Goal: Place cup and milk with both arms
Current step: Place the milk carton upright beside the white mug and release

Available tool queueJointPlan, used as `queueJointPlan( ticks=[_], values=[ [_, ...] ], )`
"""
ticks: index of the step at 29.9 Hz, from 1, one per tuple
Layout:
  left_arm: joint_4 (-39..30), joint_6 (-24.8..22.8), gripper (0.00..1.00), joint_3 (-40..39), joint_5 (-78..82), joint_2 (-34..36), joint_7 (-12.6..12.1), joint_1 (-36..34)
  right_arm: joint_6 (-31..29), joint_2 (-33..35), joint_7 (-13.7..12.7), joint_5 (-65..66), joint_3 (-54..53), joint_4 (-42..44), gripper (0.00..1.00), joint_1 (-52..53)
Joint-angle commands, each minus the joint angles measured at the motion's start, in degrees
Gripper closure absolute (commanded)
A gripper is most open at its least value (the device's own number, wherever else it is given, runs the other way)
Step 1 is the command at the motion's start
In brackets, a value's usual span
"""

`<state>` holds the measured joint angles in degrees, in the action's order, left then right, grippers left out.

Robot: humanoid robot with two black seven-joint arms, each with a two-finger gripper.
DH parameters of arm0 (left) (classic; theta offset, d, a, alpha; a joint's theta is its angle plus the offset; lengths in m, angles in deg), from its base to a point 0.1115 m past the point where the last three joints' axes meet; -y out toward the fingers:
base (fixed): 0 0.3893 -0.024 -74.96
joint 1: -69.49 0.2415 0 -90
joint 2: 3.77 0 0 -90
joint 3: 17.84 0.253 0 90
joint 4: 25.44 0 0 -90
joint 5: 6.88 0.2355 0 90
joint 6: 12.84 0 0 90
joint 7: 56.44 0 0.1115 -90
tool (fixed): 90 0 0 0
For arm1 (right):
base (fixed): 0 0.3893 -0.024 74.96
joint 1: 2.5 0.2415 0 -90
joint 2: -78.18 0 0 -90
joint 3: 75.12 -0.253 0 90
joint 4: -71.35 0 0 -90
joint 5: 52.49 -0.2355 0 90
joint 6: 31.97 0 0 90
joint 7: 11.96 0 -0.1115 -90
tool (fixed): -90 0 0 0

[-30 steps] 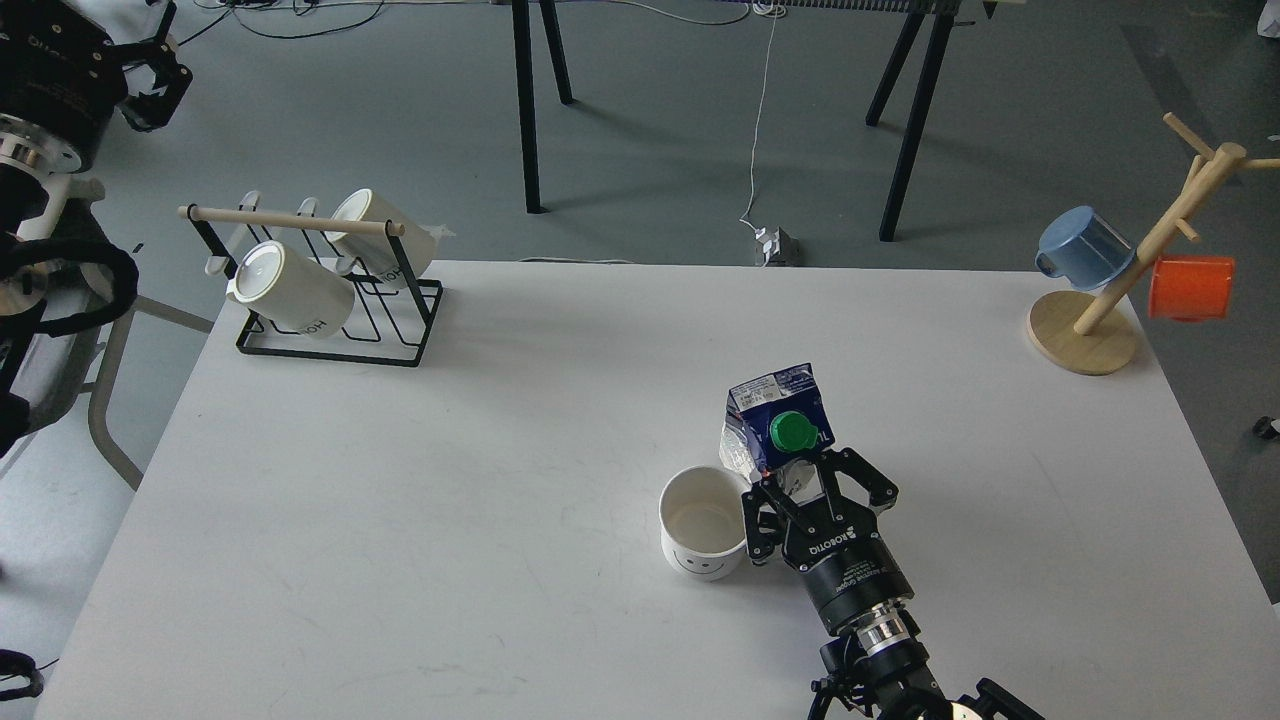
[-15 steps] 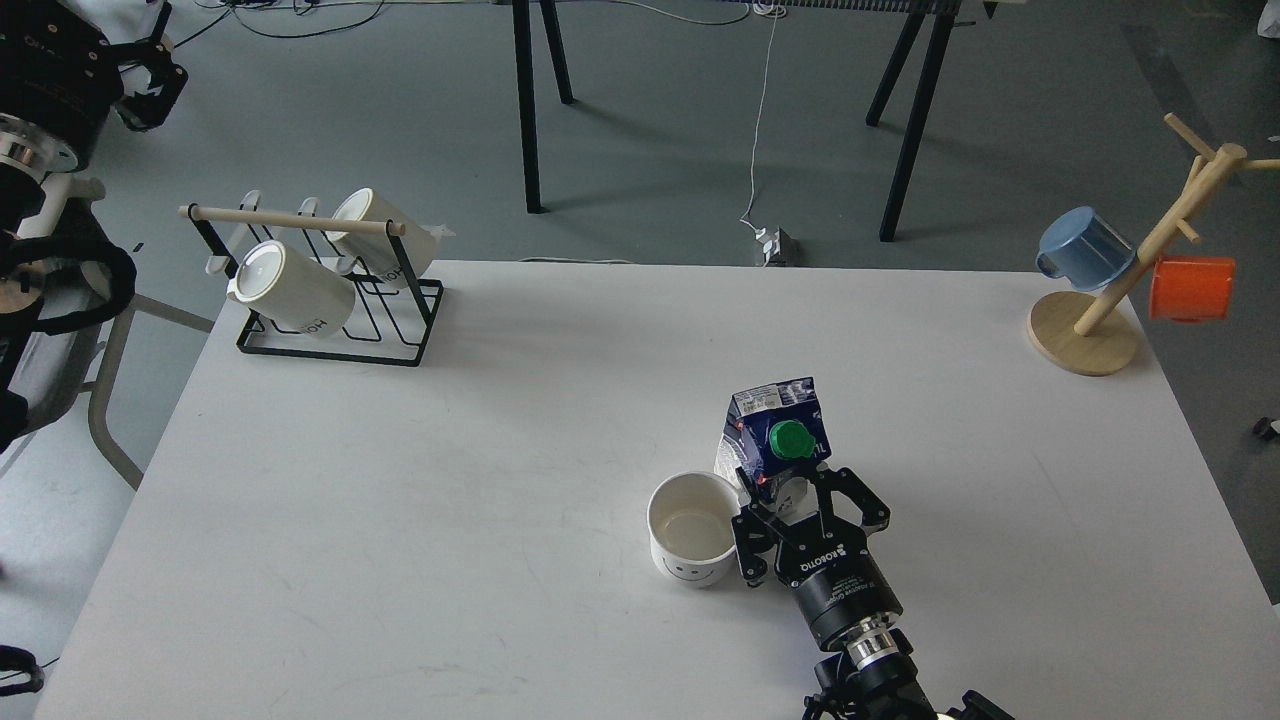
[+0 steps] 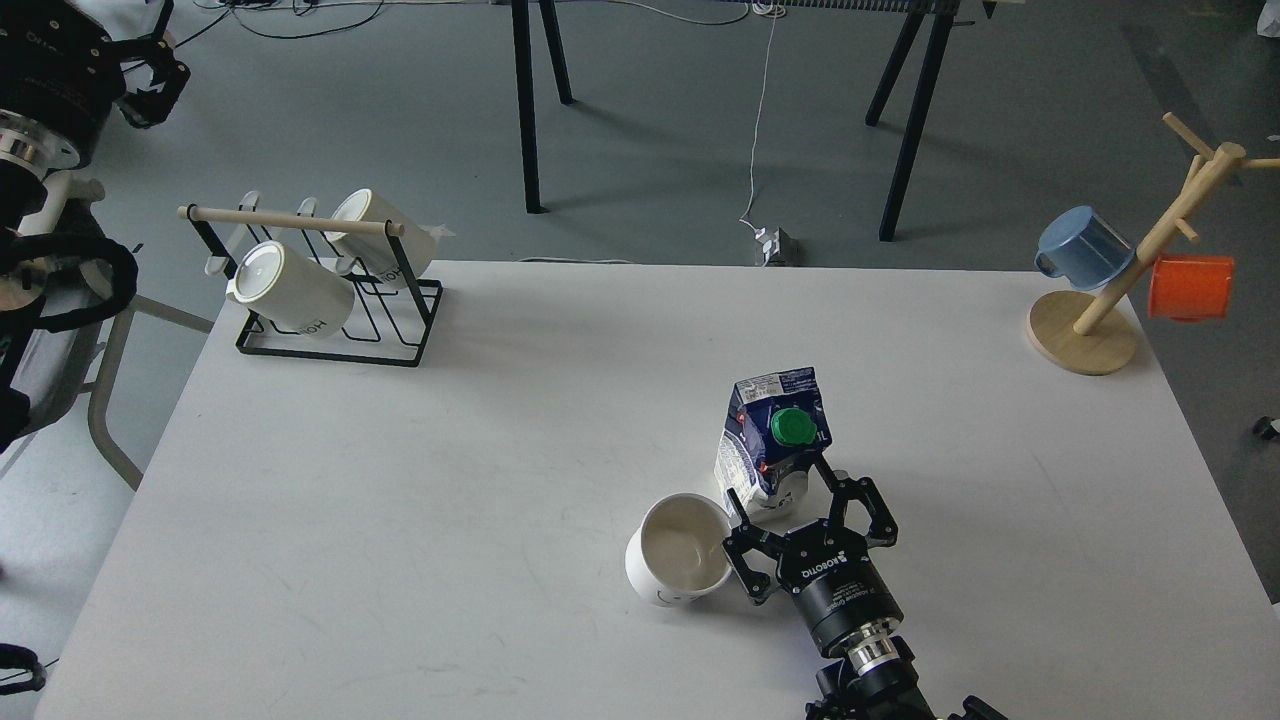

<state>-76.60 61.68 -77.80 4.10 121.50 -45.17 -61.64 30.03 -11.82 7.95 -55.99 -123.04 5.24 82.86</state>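
The milk [image 3: 775,435], a dark blue and white carton with a green cap, stands on the white table [image 3: 450,480] right of the middle. My right gripper [image 3: 780,485] comes in from the bottom edge, open, with its fingertips on either side of the carton's base. The cup [image 3: 678,563], a white mug, sits just left of the gripper, tipped to the right, and the gripper's left finger touches its rim. Its smiley face barely shows at its lower edge and its handle is hidden. My left gripper [image 3: 150,75] is up at the far top left, off the table, small and dark.
A black wire rack [image 3: 330,300] with two white lettered mugs stands at the table's back left. A wooden mug tree [image 3: 1120,290] with a blue cup [image 3: 1085,248] and an orange cup [image 3: 1190,287] stands at the back right corner. Black table legs stand on the floor beyond.
My right gripper has drawn back toward me and opened wider. The milk, tilted before, now stands upright. The cup has been pushed left and has tipped.
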Motion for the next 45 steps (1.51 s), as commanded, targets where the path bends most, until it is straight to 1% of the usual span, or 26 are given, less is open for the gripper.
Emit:
queueJointPlan(
  ticks=[1, 15, 19, 23, 26, 30, 33, 36, 38, 40, 45],
  values=[
    [0.00, 0.01, 0.00, -0.07, 0.01, 0.32, 0.07, -0.01, 0.00, 0.00, -0.04, -0.01, 0.11, -0.42, 0.05, -0.46],
    [-0.09, -0.08, 0.00, -0.07, 0.01, 0.50, 0.07, -0.10, 0.00, 0.00, -0.04, 0.07, 0.81, -3.67, 0.04, -2.92],
    [-0.35, -0.08, 0.00, -0.07, 0.01, 0.76, 0.07, -0.27, 0.00, 0.27, -0.04, 0.07, 0.81, -6.30, 0.04, -5.29],
    [-0.52, -0.34, 0.00, -0.07, -0.08, 1.63, 0.07, -0.27, 0.00, 6.31, -0.04, 0.07, 0.11, -11.04, 0.03, -8.19],
    [-0.53, -0.43, 0.00, -0.15, -0.08, 2.17, 0.07, -0.36, 0.00, 10.89, 0.05, -0.10, -1.55, -11.93, 0.03, -9.86],
    [-0.70, -0.43, 0.00, -0.15, -0.08, 2.08, 0.07, -0.36, 0.00, 14.41, 0.05, -0.10, -4.89, -12.63, 0.03, -12.50],
    [-0.70, -0.43, 0.00, -0.15, -0.08, 2.08, 0.16, -0.36, 0.00, 18.79, 0.05, -0.28, -8.66, -14.74, 0.03, -13.99],
    [-0.79, -0.69, 0.00, -0.24, -0.25, 2.08, 0.16, -0.45, 0.00, 25.38, -0.04, -0.28, -13.33, -17.99, 0.03, -13.91],
    [-0.79, -0.78, 0.00, -0.24, -0.34, 1.90, 0.16, -0.36, 0.00, 31.53, -0.04, -0.28, -15.52, -20.27, 0.03, -13.30],
    [-0.70, -0.78, 0.00, -0.33, -0.52, 1.81, 0.16, -0.36, 0.00, 36.20, -0.04, -0.28, -18.07, -20.37, 0.03, -12.59],
    [-0.09, -0.78, 0.00, -0.94, -0.61, 0.06, 0.16, -0.10, 0.00, 44.28, -0.04, 0.16, -22.91, -18.01, 0.03, -5.84]
  ],
)
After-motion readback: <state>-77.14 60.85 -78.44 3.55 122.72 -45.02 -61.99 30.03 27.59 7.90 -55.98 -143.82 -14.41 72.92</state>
